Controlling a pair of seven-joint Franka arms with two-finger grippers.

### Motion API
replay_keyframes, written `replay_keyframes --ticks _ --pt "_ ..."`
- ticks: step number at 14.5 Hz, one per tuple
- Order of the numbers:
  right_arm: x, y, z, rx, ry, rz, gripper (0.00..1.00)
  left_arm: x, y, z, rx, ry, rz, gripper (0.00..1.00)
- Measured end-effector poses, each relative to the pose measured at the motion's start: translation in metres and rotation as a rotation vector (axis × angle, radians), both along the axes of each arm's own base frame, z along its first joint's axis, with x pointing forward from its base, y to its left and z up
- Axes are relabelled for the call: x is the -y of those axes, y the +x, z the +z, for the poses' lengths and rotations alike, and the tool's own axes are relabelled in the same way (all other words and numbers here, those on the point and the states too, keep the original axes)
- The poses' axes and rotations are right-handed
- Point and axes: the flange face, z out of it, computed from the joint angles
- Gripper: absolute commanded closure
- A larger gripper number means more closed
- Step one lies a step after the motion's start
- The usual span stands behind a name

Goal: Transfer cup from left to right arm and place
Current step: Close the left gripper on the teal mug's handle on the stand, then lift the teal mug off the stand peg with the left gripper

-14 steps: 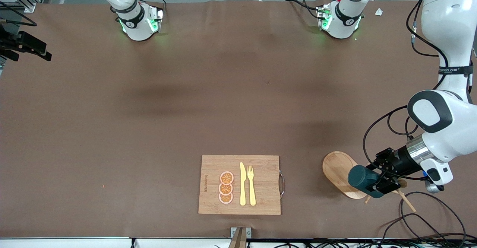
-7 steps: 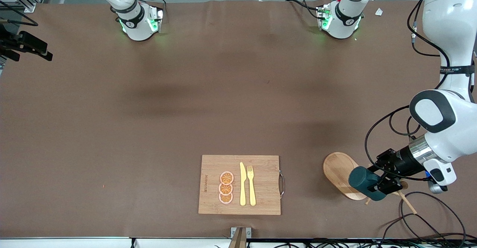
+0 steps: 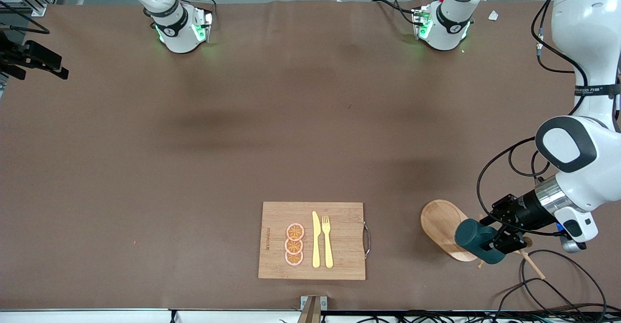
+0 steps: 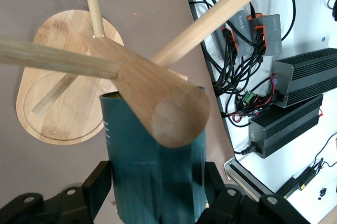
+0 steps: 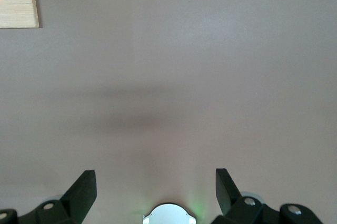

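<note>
Crowding the dark teal-green cylindrical cup (image 3: 474, 240) at lower right, a wooden peg rack (image 4: 131, 71) overlaps it; left hand (image 3: 499, 243) clamps it, right hand (image 5: 156, 184) waits open-fingered.

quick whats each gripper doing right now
Left gripper: shut on the cup, held over the oval wooden rack base.
Right gripper: open, holding nothing, over bare table.

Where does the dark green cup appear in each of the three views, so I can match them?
Front view: the cup is in the left pincer, over the oval wooden base.
Left wrist view: the cup fills the foreground, partly hidden by a wooden peg.
Right wrist view: not in it.
Shared landmark: the oval wooden base.
</note>
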Motion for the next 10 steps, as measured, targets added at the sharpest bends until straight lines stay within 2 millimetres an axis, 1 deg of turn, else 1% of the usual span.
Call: replay_keyframes --ticks 3,5,7,10 --pt "0.0 0.0 0.0 0.0 0.0 0.0 0.0 0.0047 -0.0013 0.0015 -0.017 -0.009 0.007 0.25" --pt "-0.0001 0.0 0.0 0.0 0.0 0.0 0.0 0.0052 -0.0015 0.0018 -0.019 -0.01 0.007 0.24" --pt "-0.0001 0.0 0.0 0.0 0.0 0.0 0.0 0.0053 -0.0015 0.002 -0.019 -0.01 0.006 0.31" --pt "-0.0001 0.0 0.0 0.0 0.0 0.0 0.0 0.0063 -0.0012 0.0047 -0.015 -0.011 0.005 0.47"
